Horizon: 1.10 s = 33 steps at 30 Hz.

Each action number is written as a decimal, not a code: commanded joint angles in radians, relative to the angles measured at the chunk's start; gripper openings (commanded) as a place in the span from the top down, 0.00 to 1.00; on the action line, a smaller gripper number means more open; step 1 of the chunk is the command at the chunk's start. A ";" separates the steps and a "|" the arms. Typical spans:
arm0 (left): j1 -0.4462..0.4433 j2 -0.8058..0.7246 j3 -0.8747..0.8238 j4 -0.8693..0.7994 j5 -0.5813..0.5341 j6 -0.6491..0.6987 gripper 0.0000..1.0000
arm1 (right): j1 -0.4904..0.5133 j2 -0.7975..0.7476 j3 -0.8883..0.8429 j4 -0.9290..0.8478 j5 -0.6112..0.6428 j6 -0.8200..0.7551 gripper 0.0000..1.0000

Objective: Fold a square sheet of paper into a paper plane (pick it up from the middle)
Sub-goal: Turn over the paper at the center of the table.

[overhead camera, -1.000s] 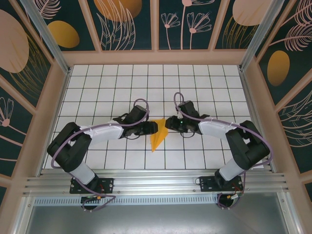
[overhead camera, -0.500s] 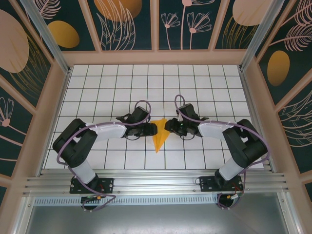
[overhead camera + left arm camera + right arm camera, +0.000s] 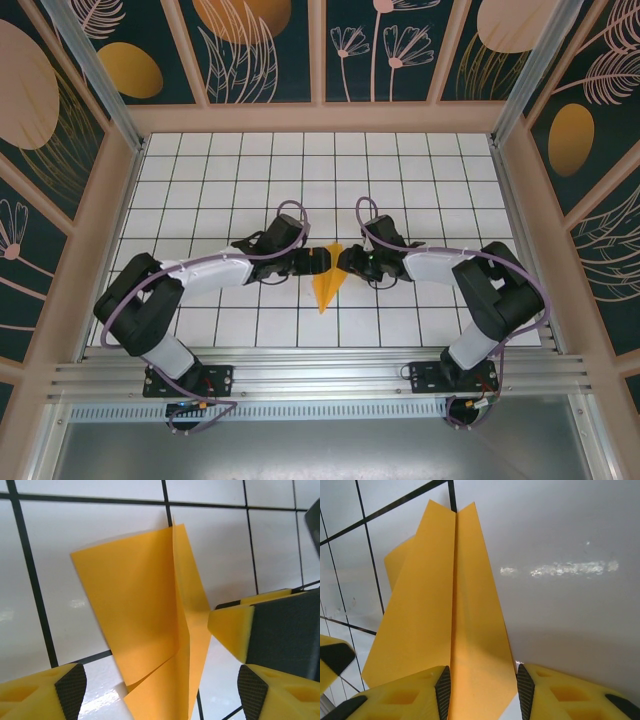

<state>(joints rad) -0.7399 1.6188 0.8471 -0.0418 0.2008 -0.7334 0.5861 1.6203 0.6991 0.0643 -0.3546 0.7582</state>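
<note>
White gridded surface (image 3: 200, 180), patterned walls behind. The paper plane (image 3: 327, 288) sits at its centre between my arms. My right end effector (image 3: 345, 263) is part open at the folded body; my left end effector (image 3: 320, 262) stands open alongside. Judged step: final wing creasing. Next calls for a careful left regrip.

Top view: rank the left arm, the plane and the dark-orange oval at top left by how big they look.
1. left arm, by far the largest.
2. oval, but it sits higher on the wall, nearer the camera, which may flatter it.
3. plane, clearly the smallest.
</note>
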 commanded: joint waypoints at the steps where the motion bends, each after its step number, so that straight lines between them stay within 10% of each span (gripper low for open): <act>1: -0.013 0.041 0.021 -0.017 0.011 0.017 0.19 | 0.009 0.011 -0.018 0.020 0.021 0.032 0.57; 33: -0.028 0.196 0.034 -0.032 0.009 0.056 0.55 | -0.008 -0.026 -0.069 0.078 0.046 0.142 0.57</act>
<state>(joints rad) -0.7536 1.7443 0.8829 -0.0868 0.1635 -0.6838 0.5850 1.5993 0.6399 0.1520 -0.3332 0.8799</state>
